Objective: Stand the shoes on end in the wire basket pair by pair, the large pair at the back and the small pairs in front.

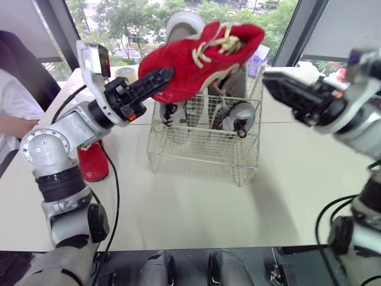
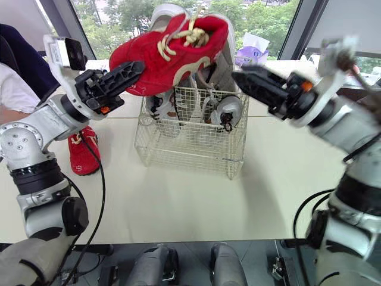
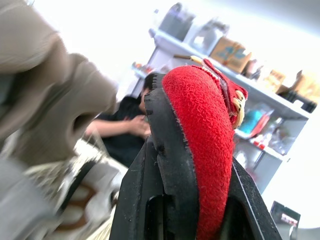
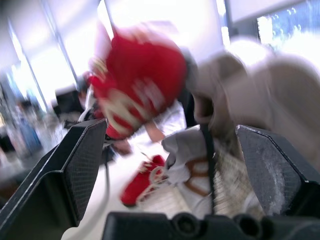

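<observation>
My left gripper [image 1: 159,78] is shut on the toe of a red shoe [image 1: 205,55] with cream laces, held in the air over the wire basket [image 1: 205,152]. The same red shoe [image 3: 207,150] sits clamped between the black fingers in the left wrist view. A large grey pair [image 1: 187,24] stands on end at the back of the basket, and small grey shoes [image 1: 237,116] stand in front of it. A second red shoe [image 1: 92,162] lies on the table behind my left arm. My right gripper [image 2: 247,80] is open, level with the basket's right side, holding nothing.
A person in a white sleeve [image 1: 15,110] sits at the table's far left. A purple-and-white pack [image 2: 253,50] and other small items rest on the table's far side by the windows. The cream tabletop [image 1: 196,208] in front of the basket is bare.
</observation>
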